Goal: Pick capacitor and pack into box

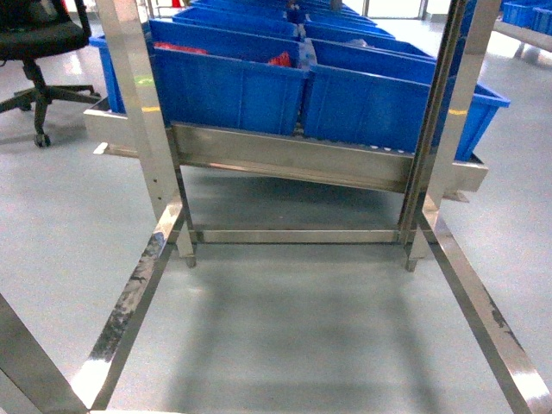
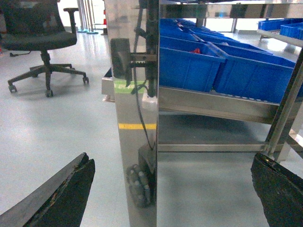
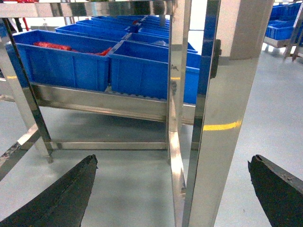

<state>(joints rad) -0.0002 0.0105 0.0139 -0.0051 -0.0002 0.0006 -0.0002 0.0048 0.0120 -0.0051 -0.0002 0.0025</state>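
The box is out of view, and no capacitor can be made out. Neither gripper appears in the head view. In the left wrist view my left gripper (image 2: pixel 171 158) is open and empty, its dark fingers (image 2: pixel 66 194) spread wide on either side of a steel post (image 2: pixel 135 118). In the right wrist view my right gripper (image 3: pixel 173 158) is also open and empty, with a steel upright (image 3: pixel 222 118) standing between its fingers (image 3: pixel 71 194). Both point level forward, well above table height.
Large blue bins (image 1: pixel 233 86) sit in rows on a slanted steel rack (image 1: pixel 293 155); some hold red items (image 1: pixel 280 60). Low steel rails (image 1: pixel 129 302) run along the floor on both sides. A black office chair (image 1: pixel 39 43) stands at the far left.
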